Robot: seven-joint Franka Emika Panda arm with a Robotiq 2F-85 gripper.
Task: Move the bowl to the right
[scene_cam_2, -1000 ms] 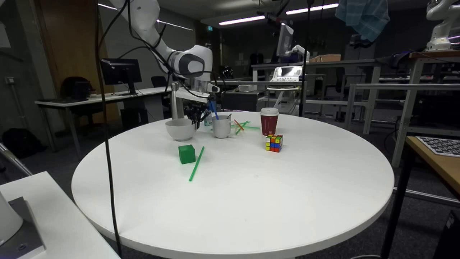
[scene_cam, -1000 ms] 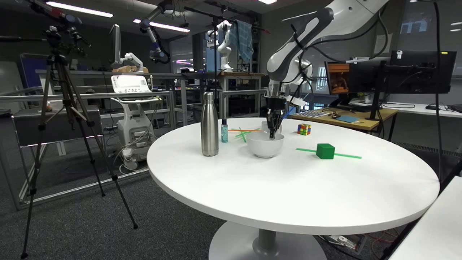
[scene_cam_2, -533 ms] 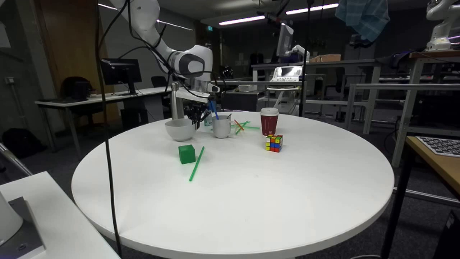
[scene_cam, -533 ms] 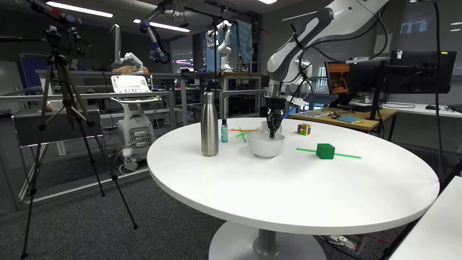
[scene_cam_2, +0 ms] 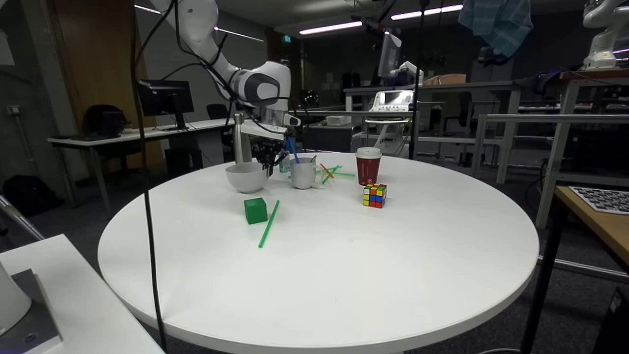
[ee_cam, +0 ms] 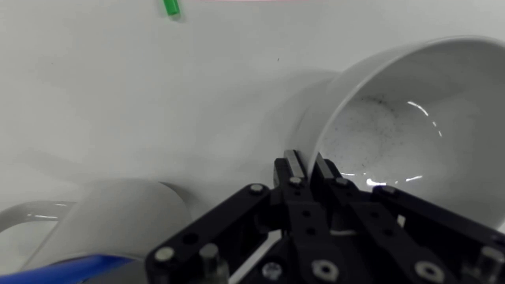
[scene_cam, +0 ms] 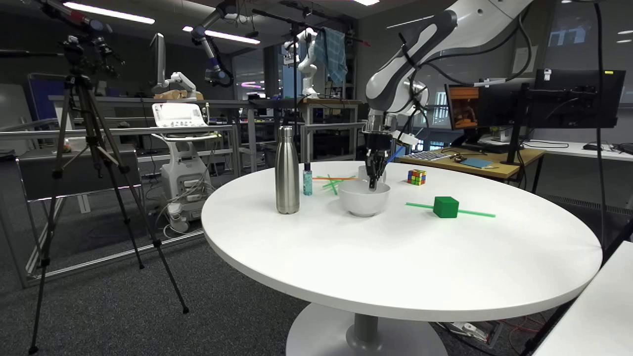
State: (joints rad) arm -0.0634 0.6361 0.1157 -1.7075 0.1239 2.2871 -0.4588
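In an exterior view the bowl (scene_cam_2: 246, 179) stood upright on the table (scene_cam_2: 368, 275), just left of the mug (scene_cam_2: 302, 176), close but w/ a gap btwn them. The hand (ee_cam: 307, 162) was at the bowl's rim on the side nearest the mug, one finger outside the wall & one inside. Only the thin wall showed btwn the tips in the wrist view, so it was closed to a pinch w/ the rim in its grip; how firm, couldn't tell.

Progress, as far as it showed: reach + grasp looked done. Lift didn't look started, as the bowl's base seemed to be on the table by the mug, tho a v. slight gap underneath couldn't be ruled out. Shift to the right, set-down & release were all left to do, so prob. under halfway.

Whose "right" was meant wasn't clear. If it meant toward the mug, that was prob. the 1st obstacle, w/ the paper cup (scene_cam_2: 368, 168) & puzzle cube (scene_cam_2: 375, 196) farther along past it, so the bowl would've needed to go over or around.
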